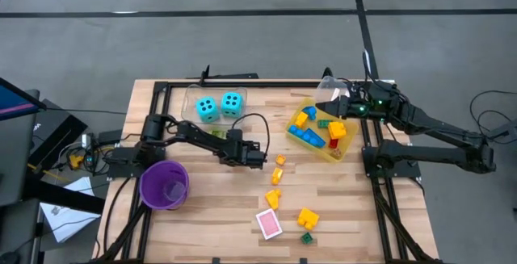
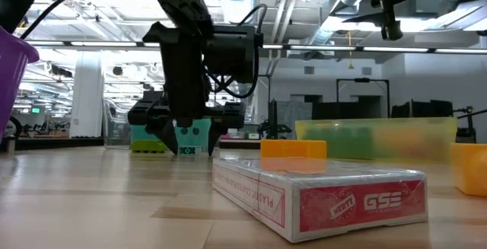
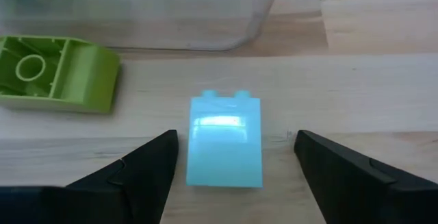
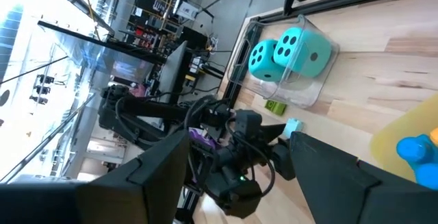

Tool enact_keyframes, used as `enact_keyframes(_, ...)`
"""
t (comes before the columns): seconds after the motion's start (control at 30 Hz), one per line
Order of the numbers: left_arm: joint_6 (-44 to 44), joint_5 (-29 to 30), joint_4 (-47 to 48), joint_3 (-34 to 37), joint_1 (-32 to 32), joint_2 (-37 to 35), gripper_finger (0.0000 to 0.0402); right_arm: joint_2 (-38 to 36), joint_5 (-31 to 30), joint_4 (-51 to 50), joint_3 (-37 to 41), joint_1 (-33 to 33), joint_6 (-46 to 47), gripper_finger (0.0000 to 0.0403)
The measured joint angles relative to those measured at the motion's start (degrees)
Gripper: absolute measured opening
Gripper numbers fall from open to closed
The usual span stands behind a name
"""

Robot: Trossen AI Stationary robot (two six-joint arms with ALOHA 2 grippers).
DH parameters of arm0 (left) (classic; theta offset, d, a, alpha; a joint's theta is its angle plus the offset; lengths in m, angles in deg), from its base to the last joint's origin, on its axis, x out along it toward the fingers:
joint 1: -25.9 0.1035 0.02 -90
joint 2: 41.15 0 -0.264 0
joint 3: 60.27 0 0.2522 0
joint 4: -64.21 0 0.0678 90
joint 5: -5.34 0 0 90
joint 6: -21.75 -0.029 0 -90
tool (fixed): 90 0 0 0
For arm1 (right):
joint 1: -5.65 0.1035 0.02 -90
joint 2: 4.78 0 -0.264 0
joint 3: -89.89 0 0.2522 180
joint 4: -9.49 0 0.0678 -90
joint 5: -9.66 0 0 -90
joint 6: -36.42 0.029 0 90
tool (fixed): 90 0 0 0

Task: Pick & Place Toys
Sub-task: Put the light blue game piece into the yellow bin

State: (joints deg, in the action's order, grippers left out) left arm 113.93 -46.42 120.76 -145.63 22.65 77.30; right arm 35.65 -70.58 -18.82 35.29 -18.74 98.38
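Wooden table (image 1: 242, 215) under both arms, left gripper (image 3: 236, 166) low on the wood with fingers spread, pale cyan brick (image 3: 225, 142) lying between them untouched, green brick (image 3: 58, 73) just beside, right gripper (image 1: 327, 106) spread and empty above yellow bin (image 1: 343, 151), far across from the left one.

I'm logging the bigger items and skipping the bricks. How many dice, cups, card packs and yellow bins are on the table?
Dice: 2
Cup: 1
Card pack: 1
Yellow bin: 1
Total: 5
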Motion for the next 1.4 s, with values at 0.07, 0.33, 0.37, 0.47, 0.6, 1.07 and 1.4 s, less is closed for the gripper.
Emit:
enact_keyframes(0.07,-0.24,-0.28,-2.1,1.52,0.0,-0.44,0.0283,-0.02,0.4,0.02,0.0,0.0,0.2,0.0247)
enact_keyframes(0.33,-0.36,-1.24,-3.68,3.09,-0.86,-0.74,0.0171,0.0,0.75,0.04,0.0,0.0,0.17,0.0247)
enact_keyframes(0.37,-0.32,-1.48,-3.78,3.15,-0.97,-0.86,0.0154,0.0,0.75,0.04,0.0,0.0,0.19,0.0247)
enact_keyframes(0.47,-0.44,-1.28,-3.9,3.21,-1.44,-1.84,0.0134,0.0,0.75,0.07,0.0,0.0,0.14,0.0247)
enact_keyframes(0.6,-2.53,-3.95,-4.48,3.4,-1.43,-3.82,0.0134,0.0,0.79,0.07,0.0,0.0,-0.99,0.0247)
enact_keyframes(1.07,-20.72,-10.74,-16.51,3.36,-4.96,-20.36,0.0139,0.0,6.86,0.24,0.0,1.58,-13.94,0.0247)
enact_keyframes(1.4,-42.36,-32.02,-32.79,3.27,-1.86,-31.93,0.0141,0.19,8.36,2.99,0.02,10.29,-32.68,0.0247)
